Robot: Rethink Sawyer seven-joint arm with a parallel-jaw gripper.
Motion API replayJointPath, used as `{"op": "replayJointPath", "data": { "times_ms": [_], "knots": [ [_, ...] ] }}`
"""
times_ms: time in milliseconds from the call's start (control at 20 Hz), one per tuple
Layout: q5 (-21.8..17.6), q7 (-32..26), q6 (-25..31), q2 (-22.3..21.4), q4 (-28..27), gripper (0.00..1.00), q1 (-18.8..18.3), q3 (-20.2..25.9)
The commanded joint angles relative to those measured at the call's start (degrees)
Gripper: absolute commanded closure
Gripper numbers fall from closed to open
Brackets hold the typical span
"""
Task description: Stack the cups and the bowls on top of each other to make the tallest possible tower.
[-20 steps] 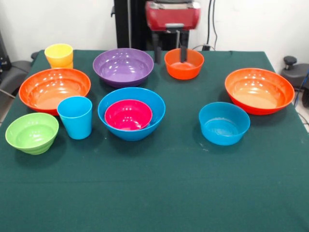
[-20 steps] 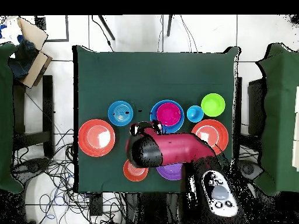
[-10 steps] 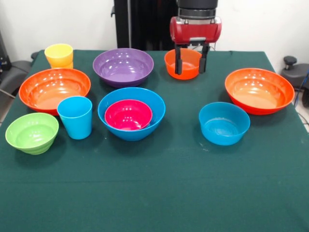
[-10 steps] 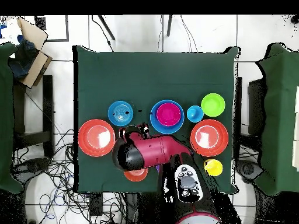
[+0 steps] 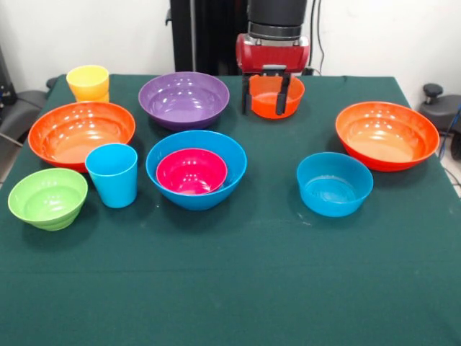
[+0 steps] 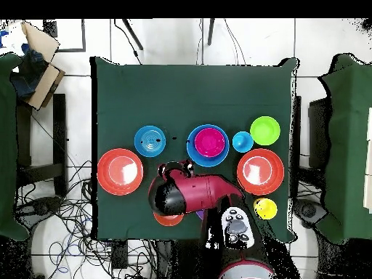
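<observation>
Gripper (image 5: 266, 94) sits at upper centre of the front view, in front of the small orange bowl (image 5: 274, 94). Fingers are spread apart and hold nothing; they are well above the table, neither of them over the bowl's interior.

Start of the tower at frame centre: magenta bowl (image 5: 191, 171) nested in the large blue bowl (image 5: 197, 169), widest piece lowest for a steady base.

Loose pieces ring it, well apart: blue cup (image 5: 112, 174) just left, medium blue bowl (image 5: 334, 183) to the right, purple bowl (image 5: 184, 99) above. Most stacking is not yet done.
</observation>
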Motion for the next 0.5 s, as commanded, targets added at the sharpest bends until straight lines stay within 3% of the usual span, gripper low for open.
{"op": "replayJointPath", "data": {
  "times_ms": [50,350,500],
  "knots": [
    [0.66,7.89,-1.37,0.23,-4.19,0.00,3.21,-1.95],
    [3.08,8.20,4.41,-3.62,-3.23,0.00,7.00,-4.27],
    [4.10,7.46,6.28,-5.95,-1.66,0.00,6.52,-3.47]
  ]
}}
